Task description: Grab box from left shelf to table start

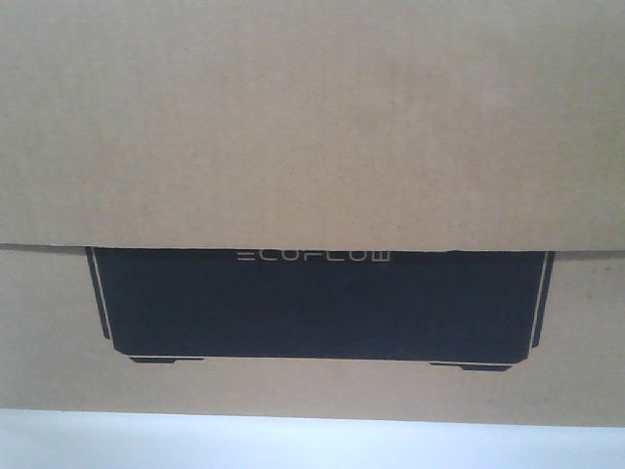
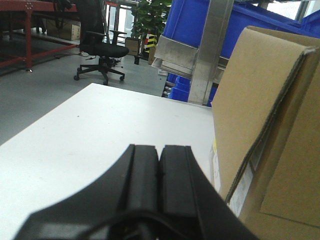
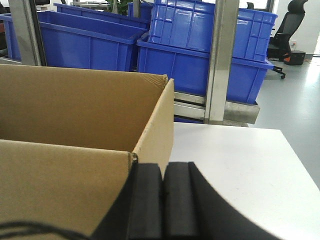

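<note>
Standing on the white desk, the box is flanked by the left hand and right hand, both pressed together, empty.

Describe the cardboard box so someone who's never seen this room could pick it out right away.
Find the white table in front of the metal shelf stacked with blue plastic bins. The box sits on that table, a large open-topped brown carton. Unlike the bins, it is plain cardboard with a wide black panel lettered ECOFLOW.
</note>
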Robot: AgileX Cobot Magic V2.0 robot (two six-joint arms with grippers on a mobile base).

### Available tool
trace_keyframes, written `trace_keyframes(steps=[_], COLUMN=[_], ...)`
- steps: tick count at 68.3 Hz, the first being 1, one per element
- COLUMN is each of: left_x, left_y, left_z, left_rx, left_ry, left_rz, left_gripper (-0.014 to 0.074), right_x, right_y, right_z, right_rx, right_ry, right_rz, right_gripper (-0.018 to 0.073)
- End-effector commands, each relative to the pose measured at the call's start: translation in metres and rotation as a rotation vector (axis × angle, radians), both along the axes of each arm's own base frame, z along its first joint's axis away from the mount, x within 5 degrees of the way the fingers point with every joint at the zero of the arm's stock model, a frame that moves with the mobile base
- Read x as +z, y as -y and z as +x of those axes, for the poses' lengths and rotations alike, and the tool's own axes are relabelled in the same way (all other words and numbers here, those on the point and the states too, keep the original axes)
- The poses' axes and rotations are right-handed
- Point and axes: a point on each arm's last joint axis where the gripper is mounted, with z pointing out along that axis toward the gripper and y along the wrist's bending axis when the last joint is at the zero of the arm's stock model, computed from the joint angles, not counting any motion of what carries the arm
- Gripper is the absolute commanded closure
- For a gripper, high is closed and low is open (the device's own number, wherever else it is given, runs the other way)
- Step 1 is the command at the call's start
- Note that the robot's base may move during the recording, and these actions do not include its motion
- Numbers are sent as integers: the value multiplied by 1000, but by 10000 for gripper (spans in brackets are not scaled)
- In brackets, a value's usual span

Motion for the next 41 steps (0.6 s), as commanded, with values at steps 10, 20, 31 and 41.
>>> trace_keyframes(steps=[10,20,31,41], left_x=[6,4,4,4], left_y=[4,6,7,7], left_z=[-1,-1,-1,-1], left_rx=[-66,-109,-116,-116], left_ry=[66,42,42,42], left_rz=[48,47,47,47], left_gripper=[691,691,691,692], right_x=[16,16,16,16], right_y=[1,1,1,1], right_z=[-5,-5,-5,-5], right_rx=[-8,-8,-8,-8], right_ry=[121,121,121,121], right_rz=[-5,-5,-5,-5], right_gripper=[501,501,501,501])
